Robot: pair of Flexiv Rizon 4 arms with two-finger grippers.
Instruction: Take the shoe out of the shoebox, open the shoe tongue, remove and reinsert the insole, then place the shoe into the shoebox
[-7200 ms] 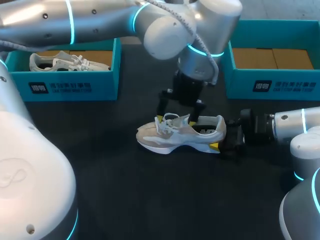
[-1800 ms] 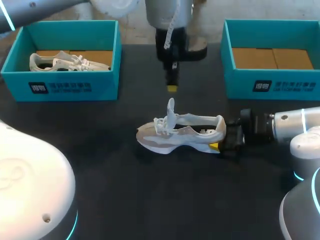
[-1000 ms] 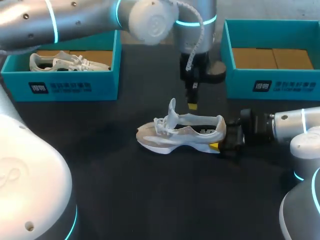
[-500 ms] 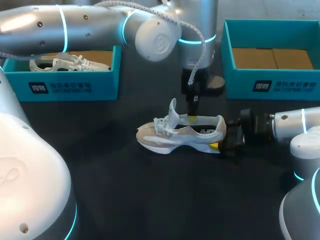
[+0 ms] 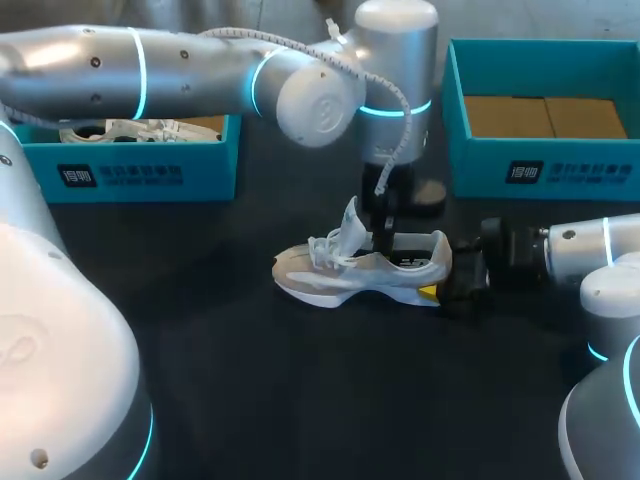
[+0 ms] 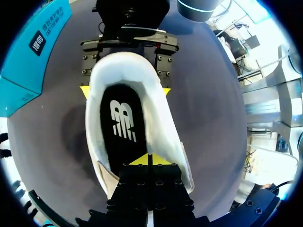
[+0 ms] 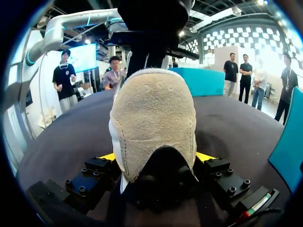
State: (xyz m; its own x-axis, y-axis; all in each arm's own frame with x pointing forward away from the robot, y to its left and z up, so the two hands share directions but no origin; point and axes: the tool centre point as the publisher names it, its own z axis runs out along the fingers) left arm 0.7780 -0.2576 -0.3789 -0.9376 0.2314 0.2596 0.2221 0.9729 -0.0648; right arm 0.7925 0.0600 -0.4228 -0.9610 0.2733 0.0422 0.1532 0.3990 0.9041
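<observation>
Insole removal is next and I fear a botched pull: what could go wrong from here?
The left gripper is shut over the insole, so it might slide off without catching its edge. The right gripper clamps only the heel of the shoe; an upward pull could lift the toe or slip it free.

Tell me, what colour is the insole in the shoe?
The insole is black with a white logo; the left wrist view shows it best.

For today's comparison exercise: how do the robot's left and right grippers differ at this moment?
The left gripper has its tips together, pointing down into the shoe; the right gripper is spread, clamping its heel from both sides, lying level. Both have yellow tips.
</observation>
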